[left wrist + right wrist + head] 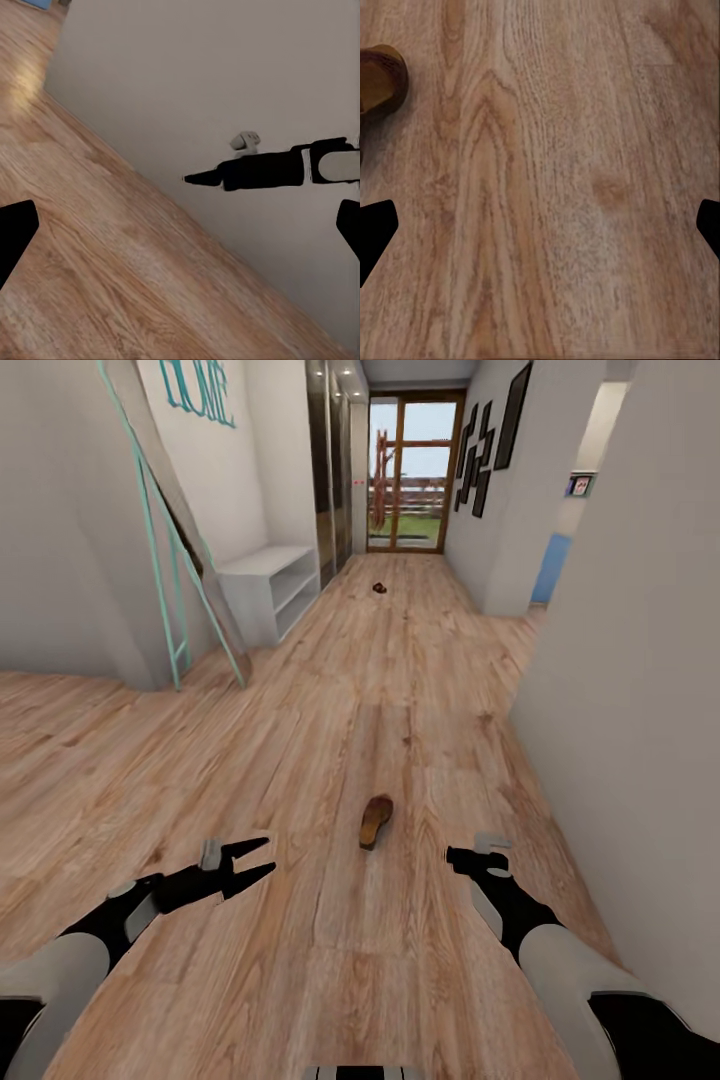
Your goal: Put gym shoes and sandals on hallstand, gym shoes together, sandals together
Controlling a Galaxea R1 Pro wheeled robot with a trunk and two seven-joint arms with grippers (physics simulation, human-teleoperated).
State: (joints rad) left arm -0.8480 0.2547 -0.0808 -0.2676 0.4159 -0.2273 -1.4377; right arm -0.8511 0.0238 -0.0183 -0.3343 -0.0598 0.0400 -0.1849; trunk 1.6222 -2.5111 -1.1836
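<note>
A brown sandal (pixel 375 822) lies on the corridor floor (pixel 330 690) between both grippers, fingers spread wide and empty; the right gripper (pixel 462 857) should be lowered squarely over its midsection.

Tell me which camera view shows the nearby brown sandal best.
The head view: the whole sandal lies on the corridor floor between the two arms. The right wrist view catches just one rounded end of it at the picture's edge. The left wrist view looks at floor, wall and the right end effector.
</note>
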